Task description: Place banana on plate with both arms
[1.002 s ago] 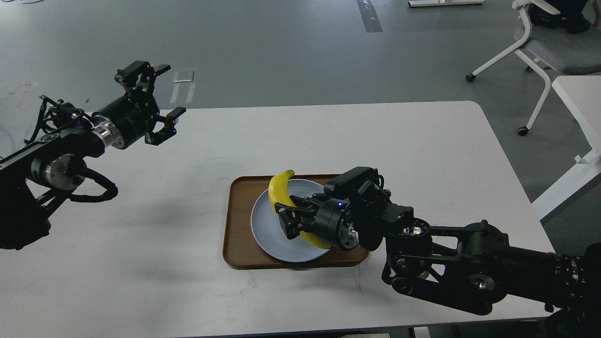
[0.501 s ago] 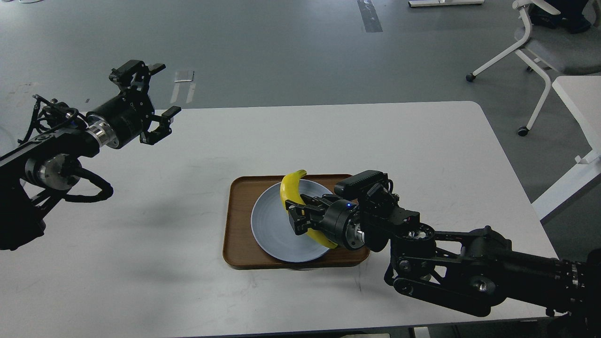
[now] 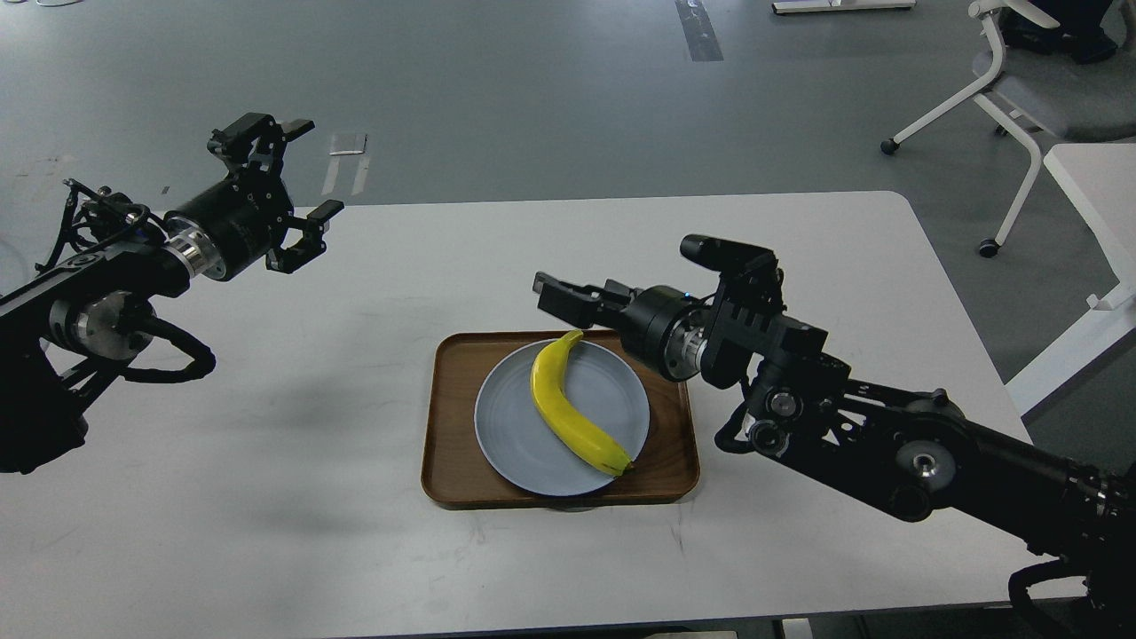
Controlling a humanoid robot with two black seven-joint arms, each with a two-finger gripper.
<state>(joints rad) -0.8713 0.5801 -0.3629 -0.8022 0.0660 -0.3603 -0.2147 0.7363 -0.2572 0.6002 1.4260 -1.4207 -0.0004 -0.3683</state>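
The yellow banana lies free on the pale blue-grey plate, slanting from upper left to lower right, its dark tip at the plate's lower right rim. My right gripper hovers open and empty above the plate's far edge, apart from the banana. My left gripper is open and empty, held high over the table's far left corner, well away from the plate.
The plate sits in a brown wooden tray on the white table. An office chair and another white table stand off to the right, beyond the table edge.
My right gripper let go of the banana and rose up and back toward the plate's far edge. The banana now rests flat on the plate. The left arm has barely moved.
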